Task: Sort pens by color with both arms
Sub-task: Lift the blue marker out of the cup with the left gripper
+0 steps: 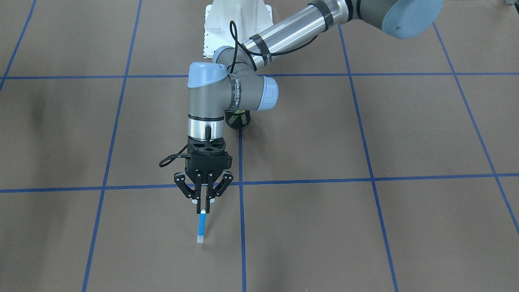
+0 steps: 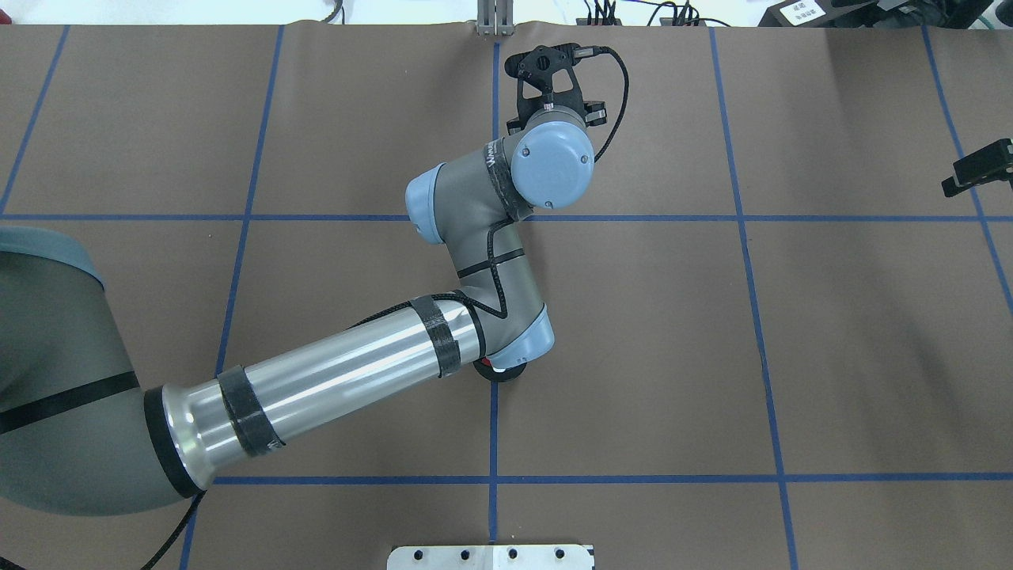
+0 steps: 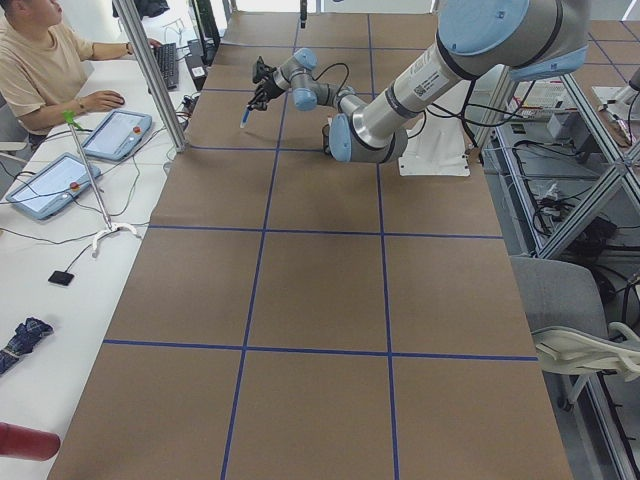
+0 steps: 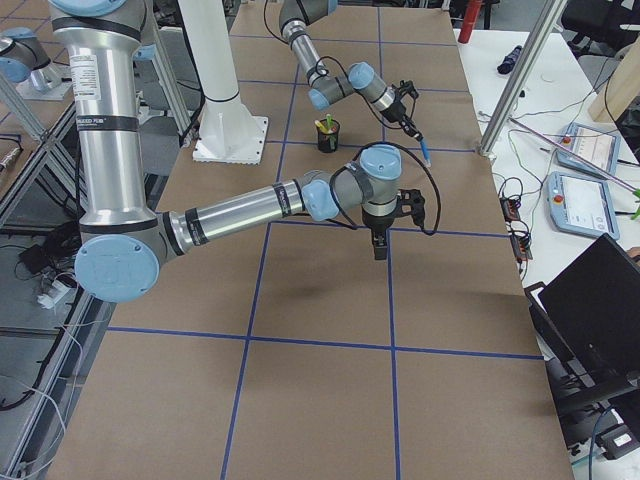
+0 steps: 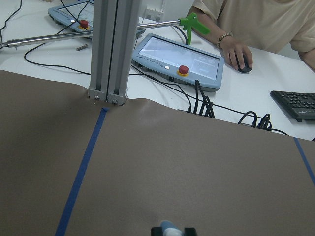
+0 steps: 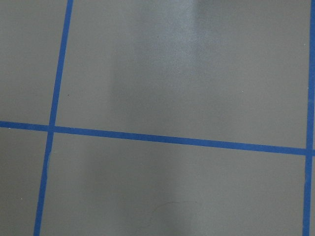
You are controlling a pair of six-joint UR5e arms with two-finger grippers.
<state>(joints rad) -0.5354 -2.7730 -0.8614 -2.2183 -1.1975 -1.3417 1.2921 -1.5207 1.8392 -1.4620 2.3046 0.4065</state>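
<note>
My left gripper (image 1: 202, 199) is shut on the top of the blue pen (image 1: 201, 227). The pen hangs nearly upright, its lower end close to the table, near the centre line on the operators' side. The pen's end shows between the fingertips in the left wrist view (image 5: 167, 226). The black mesh cup (image 4: 328, 135) stands mid-table with green and yellow pens sticking out. It is mostly hidden under the left arm's elbow (image 2: 506, 348) in the overhead view. My right gripper (image 4: 380, 248) points down above bare table on my right; I cannot tell whether it is open.
The white base mount (image 1: 235, 24) is at the robot's side. An aluminium post (image 5: 108, 49) stands at the table's far edge. Beyond it are control tablets (image 5: 179, 61), cables and a seated operator (image 3: 40, 60). Blue tape lines (image 6: 172, 140) grid the brown table.
</note>
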